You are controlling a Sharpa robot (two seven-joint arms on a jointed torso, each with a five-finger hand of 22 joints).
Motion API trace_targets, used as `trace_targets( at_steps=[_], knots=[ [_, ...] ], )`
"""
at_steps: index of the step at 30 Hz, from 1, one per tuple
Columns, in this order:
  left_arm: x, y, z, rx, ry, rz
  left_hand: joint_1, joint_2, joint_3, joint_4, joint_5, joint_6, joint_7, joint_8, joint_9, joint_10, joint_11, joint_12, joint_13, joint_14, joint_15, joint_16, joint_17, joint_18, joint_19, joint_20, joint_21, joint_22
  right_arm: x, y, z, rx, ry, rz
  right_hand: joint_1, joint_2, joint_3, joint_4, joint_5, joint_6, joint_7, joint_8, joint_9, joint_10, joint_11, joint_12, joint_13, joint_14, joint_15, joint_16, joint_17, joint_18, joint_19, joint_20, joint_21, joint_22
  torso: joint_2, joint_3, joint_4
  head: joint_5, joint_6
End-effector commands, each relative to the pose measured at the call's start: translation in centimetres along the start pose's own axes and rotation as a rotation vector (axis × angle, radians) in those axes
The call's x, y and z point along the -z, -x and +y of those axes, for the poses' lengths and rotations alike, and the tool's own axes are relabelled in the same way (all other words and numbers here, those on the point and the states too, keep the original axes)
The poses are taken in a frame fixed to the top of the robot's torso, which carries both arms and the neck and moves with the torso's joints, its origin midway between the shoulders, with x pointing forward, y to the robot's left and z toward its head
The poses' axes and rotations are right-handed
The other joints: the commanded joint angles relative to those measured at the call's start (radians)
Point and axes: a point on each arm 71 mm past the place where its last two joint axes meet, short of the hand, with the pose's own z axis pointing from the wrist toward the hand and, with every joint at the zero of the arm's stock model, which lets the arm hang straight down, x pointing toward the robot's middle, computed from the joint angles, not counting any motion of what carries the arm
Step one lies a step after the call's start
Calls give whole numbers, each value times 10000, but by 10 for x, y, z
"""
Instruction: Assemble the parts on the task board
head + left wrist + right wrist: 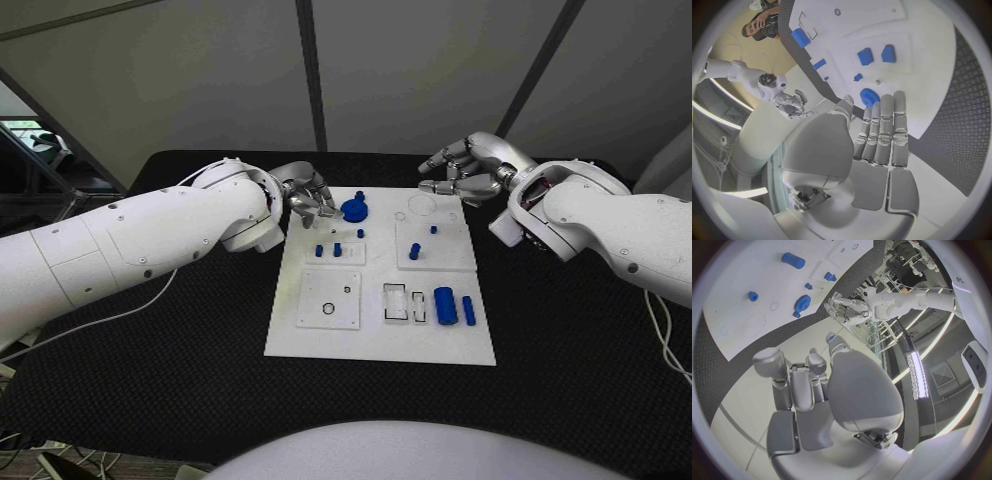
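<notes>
Scene: the board [378, 345] is seen mid-table, a hand poised at each far corner.
Left hand [306, 195]: held at the board's far-left corner, just beside the disc [355, 211]; fingers are laid straight and side by side (nothing is seen held).
Right hand [464, 172]: hung over the far-right corner, fingers curled in on nothing.
Parts seated, apparently: the disc with its knob, and small pegs [338, 249] standing in the far panels.
Parts loose: a cylinder [446, 305] and a bar [469, 310] are lying by the near-right slots.
Progress: judged partway; the rectangular slots [394, 301] and the near-left panel's holes are left unfilled.
</notes>
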Motion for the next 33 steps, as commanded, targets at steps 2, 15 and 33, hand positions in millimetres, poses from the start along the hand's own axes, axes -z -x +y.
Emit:
trace_targets(
  at_steps=[2,15,33],
  knots=[
    [0,1,-24,-849,-3010,-1424,715,-181,282,-331,31,259,-73,-421,-430,25,-4,-530,-641,76,-38,-53,-417,-105,236,118,-239,-258,-1,1,1,21,76,-38,-19,96,11,63,75,43,-16,39,-16,-84,2,-40,-19,433,-62,-66,86,115,-56,-36,-71,-25,12,5,-42,-55,81],
    [-17,-35,-38,-3775,-3820,-533,727,-751,718,-385,15,1520,-313,-1666,-1465,803,-202,-1383,-2061,2151,-268,3350,1254,-143,1707,-143,1052,637,-2,-1,3,165,169,-4,-11,100,16,60,82,43,-17,41,-16,-85,2,-40,-20,433,-63,-68,84,115,-55,-36,-71,-23,11,3,-29,-167,162],
    [-33,-47,-33,-4649,-3100,41,727,-784,917,-411,26,1935,-335,-2002,-1673,1008,-212,-1671,-2418,2782,-292,4492,2059,-427,2585,-155,2979,2149,-3,-3,5,171,204,31,10,109,30,52,101,43,-19,43,-16,-84,-1,-38,-16,435,-65,-62,95,115,-54,-36,-74,-24,9,-2,-14,-218,139]
  ],
)
